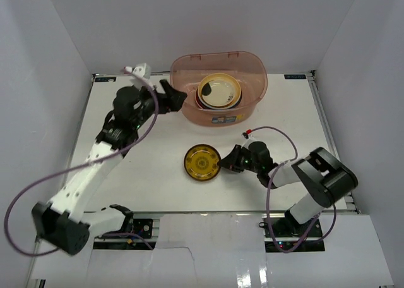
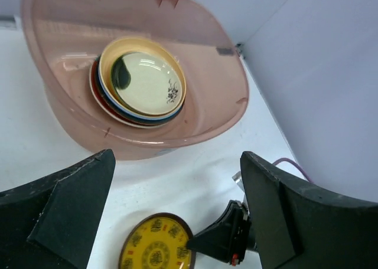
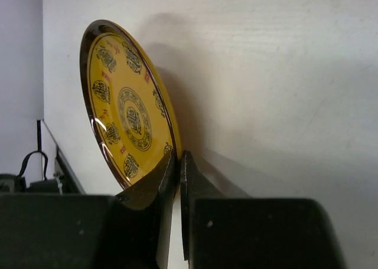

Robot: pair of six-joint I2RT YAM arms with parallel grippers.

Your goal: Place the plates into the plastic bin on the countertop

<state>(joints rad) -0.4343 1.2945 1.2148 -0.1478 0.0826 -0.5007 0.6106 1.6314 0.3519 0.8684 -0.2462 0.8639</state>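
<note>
The pinkish translucent plastic bin [image 1: 255,67] stands at the back of the white countertop [image 1: 151,174] and holds a stack of plates [image 1: 219,91], a cream one on top. A gold patterned plate [image 1: 202,162] lies on the countertop in front of it. My right gripper [image 1: 221,165] is shut on that plate's right rim; in the right wrist view the gold plate [image 3: 127,104] sits pinched between the fingertips of this gripper [image 3: 179,163]. My left gripper [image 1: 178,97] hangs open and empty beside the bin's left wall. Its wrist view shows the bin [image 2: 233,98], the stacked plates [image 2: 144,83] and the gold plate [image 2: 155,248].
White walls enclose the countertop on three sides. A purple cable loops off each arm, the left one [image 1: 19,206] out past the table's left edge. The right arm's body [image 1: 322,177] lies low at the right front.
</note>
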